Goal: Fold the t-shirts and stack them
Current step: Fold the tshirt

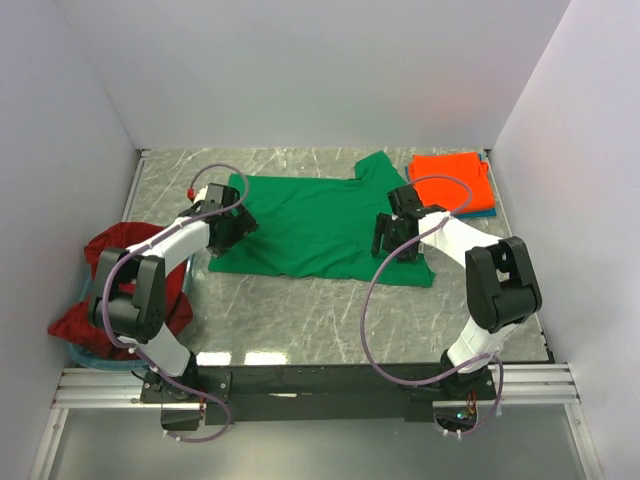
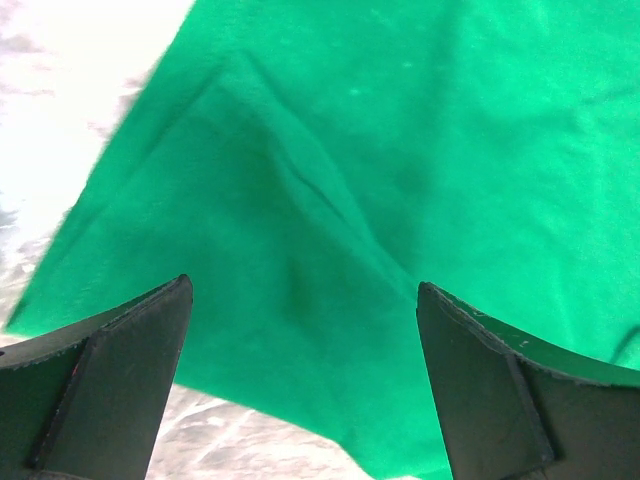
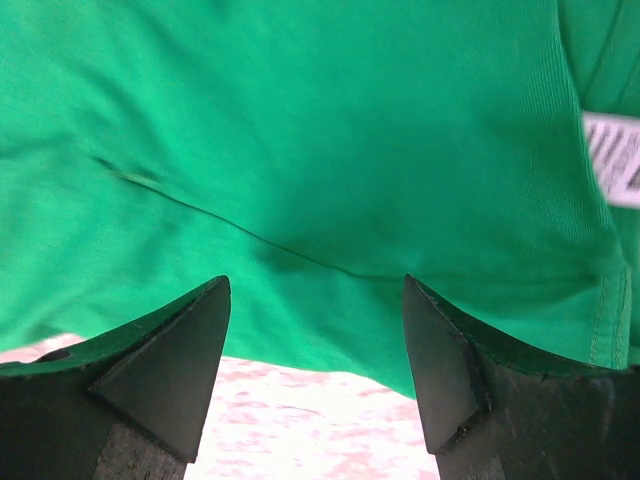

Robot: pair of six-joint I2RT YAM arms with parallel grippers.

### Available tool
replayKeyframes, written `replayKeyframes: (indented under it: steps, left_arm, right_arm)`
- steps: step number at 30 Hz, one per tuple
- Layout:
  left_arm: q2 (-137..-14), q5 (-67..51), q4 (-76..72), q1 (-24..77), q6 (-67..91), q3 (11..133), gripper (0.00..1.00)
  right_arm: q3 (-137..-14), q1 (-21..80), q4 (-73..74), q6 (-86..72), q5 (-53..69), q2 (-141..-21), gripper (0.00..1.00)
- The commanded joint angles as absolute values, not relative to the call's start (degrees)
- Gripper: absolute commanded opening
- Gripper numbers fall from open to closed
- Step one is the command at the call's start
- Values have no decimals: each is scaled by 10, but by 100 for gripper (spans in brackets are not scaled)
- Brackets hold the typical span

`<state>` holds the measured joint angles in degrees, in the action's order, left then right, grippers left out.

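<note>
A bright green t-shirt point(image 1: 320, 225) lies spread flat on the marble table. My left gripper point(image 1: 232, 222) is open over its left edge; in the left wrist view the green cloth point(image 2: 380, 180) fills the space between the fingers point(image 2: 120, 370). My right gripper point(image 1: 392, 235) is open over the shirt's right side; the right wrist view shows green cloth point(image 3: 300, 130) and a white label point(image 3: 615, 155). A folded orange-red shirt point(image 1: 450, 180) lies on a teal-blue one point(image 1: 488, 210) at the back right. A dark red shirt point(image 1: 110, 290) lies crumpled at the left.
White walls close in the table on three sides. The dark red shirt sits in a teal basket point(image 1: 85, 355) at the near left edge. Bare marble point(image 1: 330, 320) stretches in front of the green shirt. Purple cables loop from both arms.
</note>
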<state>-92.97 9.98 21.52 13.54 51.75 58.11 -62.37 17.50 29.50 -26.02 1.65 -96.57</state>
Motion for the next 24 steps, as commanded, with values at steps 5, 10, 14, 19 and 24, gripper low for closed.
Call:
replayKeyframes:
  steps: [5,10,14,19,24]
  left_arm:
    - [-946,68,176,141,516,548,100]
    - [-934,69,174,141,518,497,100]
    - [-911,72,176,141,520,454,100]
    - [-858,74,194,145,526,394,99]
    - [-782,76,221,155,541,347,99]
  right_arm:
    - [-574,178,268,-272,1,-968,76]
    - [-531,176,272,-268,1,-964,76]
    - [-499,171,283,-267,-5,-946,76]
    - [-451,169,306,-272,-17,-893,76]
    - [-396,170,317,-279,-2,-839,77]
